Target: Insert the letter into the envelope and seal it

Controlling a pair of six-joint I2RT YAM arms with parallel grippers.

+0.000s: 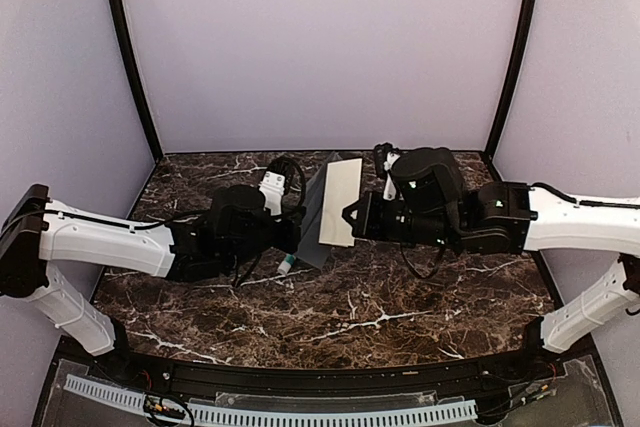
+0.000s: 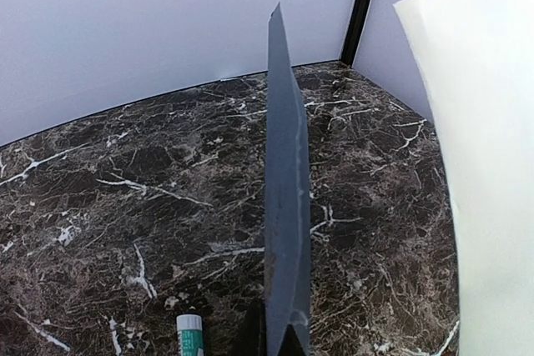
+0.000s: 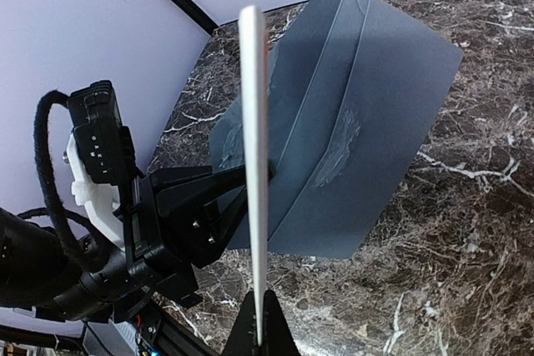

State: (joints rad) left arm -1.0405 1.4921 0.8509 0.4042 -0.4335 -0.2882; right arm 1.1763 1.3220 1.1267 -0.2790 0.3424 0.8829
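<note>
left gripper (image 1: 297,234) pinching the envelope (image 1: 317,209) upright on edge above the marble table (image 1: 400,317), right gripper (image 1: 352,217) clamping the letter (image 1: 341,197) just beside it, glue stick (image 1: 287,265) lying underneath

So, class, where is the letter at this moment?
In the top view the letter stands on edge near the middle, pinched in the right gripper, just right of the envelope that the left gripper holds.

Dark brown marble-patterned table (image 1: 400,297) with white veins, small white-and-green glue stick (image 2: 190,333) lying on it
</note>
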